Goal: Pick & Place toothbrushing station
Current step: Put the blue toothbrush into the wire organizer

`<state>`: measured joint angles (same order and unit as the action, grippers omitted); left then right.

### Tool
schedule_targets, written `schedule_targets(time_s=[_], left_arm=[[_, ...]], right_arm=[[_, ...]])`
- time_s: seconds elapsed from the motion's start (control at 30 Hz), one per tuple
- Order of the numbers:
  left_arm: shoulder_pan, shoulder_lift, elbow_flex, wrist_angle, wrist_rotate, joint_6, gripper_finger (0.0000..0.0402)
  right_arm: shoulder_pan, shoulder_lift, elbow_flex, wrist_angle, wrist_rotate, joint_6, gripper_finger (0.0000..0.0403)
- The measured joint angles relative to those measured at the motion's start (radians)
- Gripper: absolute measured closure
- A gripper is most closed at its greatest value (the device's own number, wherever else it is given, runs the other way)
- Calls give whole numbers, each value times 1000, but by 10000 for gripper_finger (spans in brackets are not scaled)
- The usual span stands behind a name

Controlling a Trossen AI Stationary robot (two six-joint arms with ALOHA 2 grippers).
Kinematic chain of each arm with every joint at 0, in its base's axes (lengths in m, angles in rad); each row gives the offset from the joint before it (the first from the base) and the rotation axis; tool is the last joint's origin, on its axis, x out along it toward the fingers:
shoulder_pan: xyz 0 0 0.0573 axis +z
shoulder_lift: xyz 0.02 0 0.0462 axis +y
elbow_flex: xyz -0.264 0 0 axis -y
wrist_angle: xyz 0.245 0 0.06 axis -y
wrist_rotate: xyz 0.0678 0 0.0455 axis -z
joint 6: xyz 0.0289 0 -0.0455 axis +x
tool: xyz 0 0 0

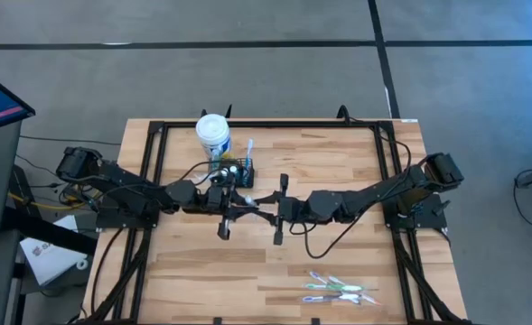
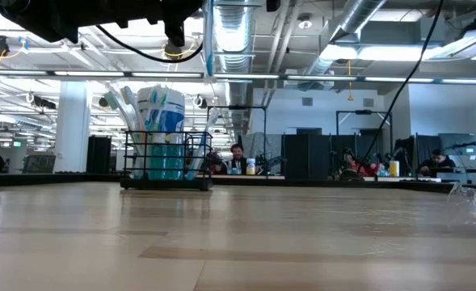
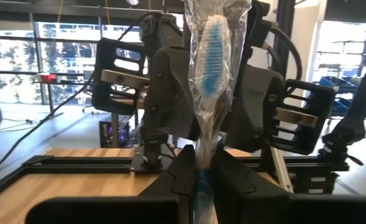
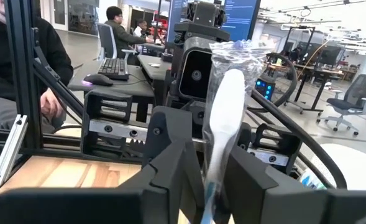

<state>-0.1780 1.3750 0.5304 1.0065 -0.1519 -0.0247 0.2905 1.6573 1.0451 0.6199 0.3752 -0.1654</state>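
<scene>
We've got the left claw (image 3: 202,177) clenched on the wrapped toothbrush (image 3: 210,74), taking it from the right claw (image 4: 204,180), whose grip we can't tell.

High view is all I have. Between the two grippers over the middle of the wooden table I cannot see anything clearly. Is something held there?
Observer: Yes. The left wrist view shows the left gripper shut on a clear-wrapped toothbrush with blue bristles. The right gripper is at the same toothbrush.
Operator: Does the small black wire caddy stand flat, and is it empty?
Observer: In the low view the small black wire caddy stands upright and flat on the wooden table. It is not empty: toothbrushes stand in it, and the white blue-labelled tub is behind it.
</scene>
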Motion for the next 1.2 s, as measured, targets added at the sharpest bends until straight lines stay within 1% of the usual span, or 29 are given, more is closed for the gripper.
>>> schedule_targets(time_s=[0.17,0.33,0.43,0.47,0.57,0.67,0.77,0.97,1.2], left_arm=[[0,0,0,-1,-31,20,383],[4,-18,0,-25,-80,36,383],[7,-63,-16,-57,-131,52,383],[13,-80,-26,-55,-136,52,383],[36,-135,-63,-51,-195,50,383],[65,-165,-99,-48,-213,46,383],[96,-166,-119,-19,-214,35,383],[133,-155,-122,-8,-252,21,383],[167,-149,-122,-1,-313,43,383]], right_arm=[[0,-2,0,-7,2,-3,283],[1,-8,0,-21,62,-3,259],[2,-8,0,-24,78,-3,248],[2,-10,1,-28,77,-3,245],[7,-10,1,-36,63,-3,239],[7,-10,1,-31,61,-3,236],[2,-10,1,-31,70,-3,237],[6,-9,1,-32,67,-3,245],[5,-9,1,-40,70,-3,252]])
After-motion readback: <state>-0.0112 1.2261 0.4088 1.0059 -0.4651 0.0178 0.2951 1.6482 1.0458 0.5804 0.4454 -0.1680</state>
